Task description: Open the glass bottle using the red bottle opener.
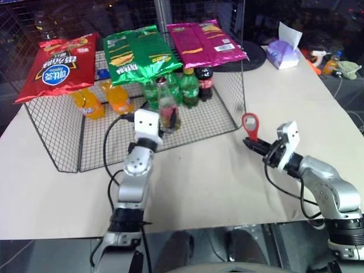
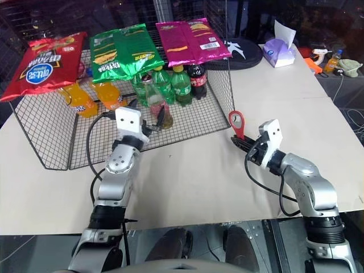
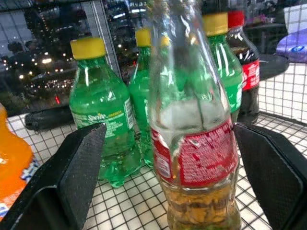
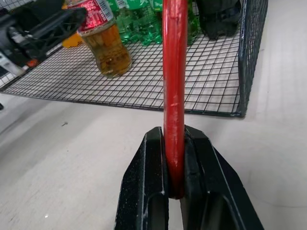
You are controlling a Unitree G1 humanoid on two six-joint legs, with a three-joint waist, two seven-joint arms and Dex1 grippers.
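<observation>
The glass bottle [image 1: 166, 108] stands upright on the wire rack's floor, clear with a red label and yellowish liquid at its base [image 3: 199, 153]. My left gripper [image 3: 172, 177] is open, one black finger on each side of the bottle, neither pad touching the glass. The bottle also shows in the right wrist view [image 4: 103, 40]. My right gripper [image 1: 252, 142] hovers over the table to the right of the rack, shut on the handle of the red bottle opener [image 1: 250, 123]. The opener's ring head points upward, and it appears edge-on between the fingers [image 4: 173, 81].
The wire rack [image 1: 227, 122] holds green plastic bottles [image 1: 189, 86], orange soda bottles [image 1: 118, 98] and a dark cola bottle [image 1: 205, 81]. Chip bags [image 1: 139, 52] lie on its top. A tissue box [image 1: 282, 53] sits at the back right of the beige table [image 1: 210, 182].
</observation>
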